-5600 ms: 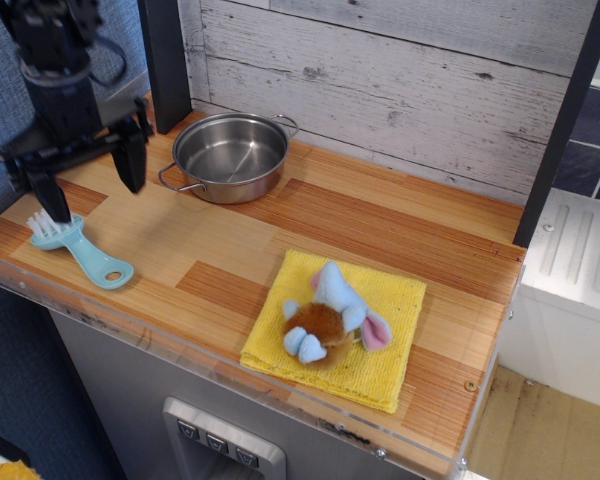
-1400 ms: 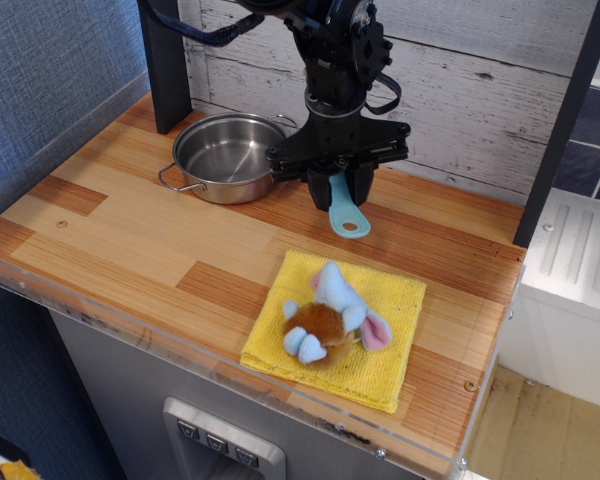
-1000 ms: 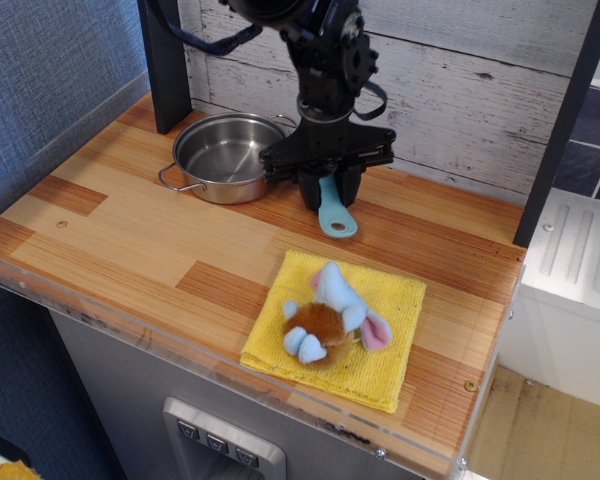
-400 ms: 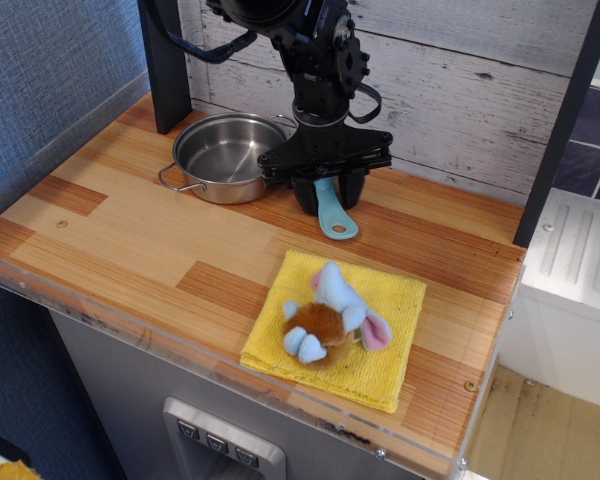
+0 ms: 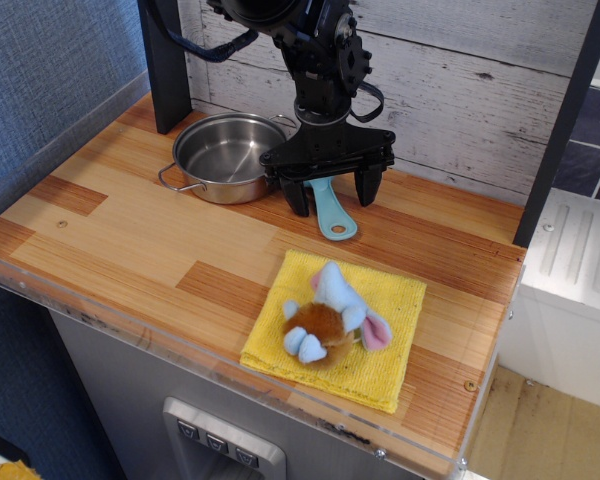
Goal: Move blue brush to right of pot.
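Observation:
The blue brush [image 5: 330, 214] lies on the wooden counter just right of the pot [image 5: 228, 155], its handle with the round hole pointing toward the front. Its bristle end is hidden under my gripper. My gripper [image 5: 329, 195] is open, its two black fingers [image 5: 298, 196] spread on either side of the brush, just above it. The shiny steel pot stands empty at the back left of the counter, its right rim close to my left finger.
A yellow cloth [image 5: 338, 325] lies at the front right with a light-blue and brown plush toy [image 5: 328, 314] on it. A dark post [image 5: 164, 60] stands behind the pot and a plank wall [image 5: 450, 80] runs along the back. The counter's front edge [image 5: 210, 358] has a clear lip.
The brush was carried from the front left of the counter to the right of the pot and lowered. In the last half second the fingers spread apart and let go of it.

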Tool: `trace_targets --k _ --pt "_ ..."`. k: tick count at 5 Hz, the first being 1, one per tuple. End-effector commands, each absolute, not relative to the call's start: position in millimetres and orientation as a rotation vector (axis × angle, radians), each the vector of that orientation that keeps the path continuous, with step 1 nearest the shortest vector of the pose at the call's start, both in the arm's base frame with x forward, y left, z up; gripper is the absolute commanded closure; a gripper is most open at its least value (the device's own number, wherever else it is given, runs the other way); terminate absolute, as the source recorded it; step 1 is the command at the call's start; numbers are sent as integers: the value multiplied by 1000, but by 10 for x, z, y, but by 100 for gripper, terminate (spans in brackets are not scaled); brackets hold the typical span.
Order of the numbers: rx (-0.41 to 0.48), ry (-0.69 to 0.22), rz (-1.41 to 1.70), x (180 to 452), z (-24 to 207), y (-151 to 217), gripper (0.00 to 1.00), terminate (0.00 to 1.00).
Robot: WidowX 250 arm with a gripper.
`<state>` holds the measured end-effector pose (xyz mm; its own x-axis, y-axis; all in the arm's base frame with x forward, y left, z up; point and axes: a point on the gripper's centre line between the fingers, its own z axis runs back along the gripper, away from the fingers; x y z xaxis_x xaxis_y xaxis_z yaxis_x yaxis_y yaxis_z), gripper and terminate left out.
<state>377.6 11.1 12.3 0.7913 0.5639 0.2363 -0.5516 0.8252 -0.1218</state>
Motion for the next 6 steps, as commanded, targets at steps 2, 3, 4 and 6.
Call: trace_targets --k 2,3,4,6 --pt "-86 -365 610 3652 735 132 0 0" --pt "-114 -392 615 3605 962 166 0 0" --pt "-137 -422 628 3525 1169 224 0 0" --pt "-114 -415 660 3422 1363 297 0 0"
